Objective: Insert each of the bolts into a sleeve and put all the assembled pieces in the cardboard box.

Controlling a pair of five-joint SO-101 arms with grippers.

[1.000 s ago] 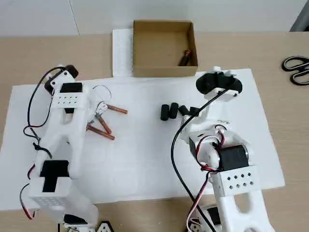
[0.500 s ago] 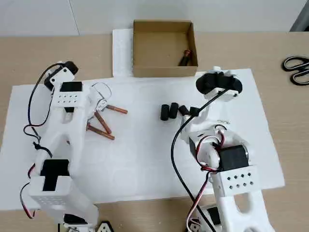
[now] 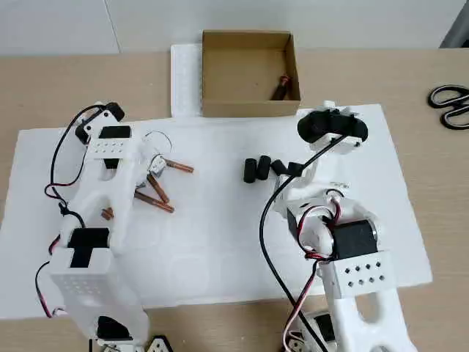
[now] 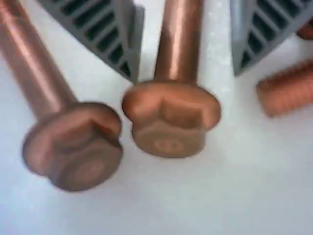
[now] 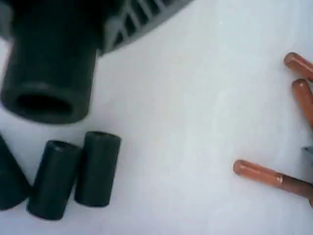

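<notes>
High view is showing the left arm [image 3: 95, 220] settling into a slightly shifted pose compared with a second ago. The shift is uncovering a short bolt [image 3: 108, 213] that is lying against the arm's body, well behind its fingertips. The right arm [image 3: 344, 249] is keeping the same pose throughout.

The left gripper [image 4: 183, 58] is standing released, its jaws spread with the shank of the middle bolt [image 4: 171, 103] running between them, touching neither as far as I can tell. A neighbouring bolt [image 4: 73, 142] is lying just outside one jaw, and a threaded end [image 4: 286, 93] is showing just outside the other. I am judging that the pick is lined up and only the squeeze is missing.

The right gripper [image 3: 292, 170] is clenching the held sleeve [image 5: 51, 68], its open bore pointing away from the wrist. Three loose sleeves [image 5: 98, 169] are lying on the white sheet [image 3: 220, 249] just beyond it. So one half of the next assembly is waiting.

The cardboard box [image 3: 249, 33] is sitting well ahead of both grippers, nearer the right one. One assembled piece [image 3: 282, 86] is resting in the corner closest to the right gripper, so most of the bolts are still awaiting sleeves.
</notes>
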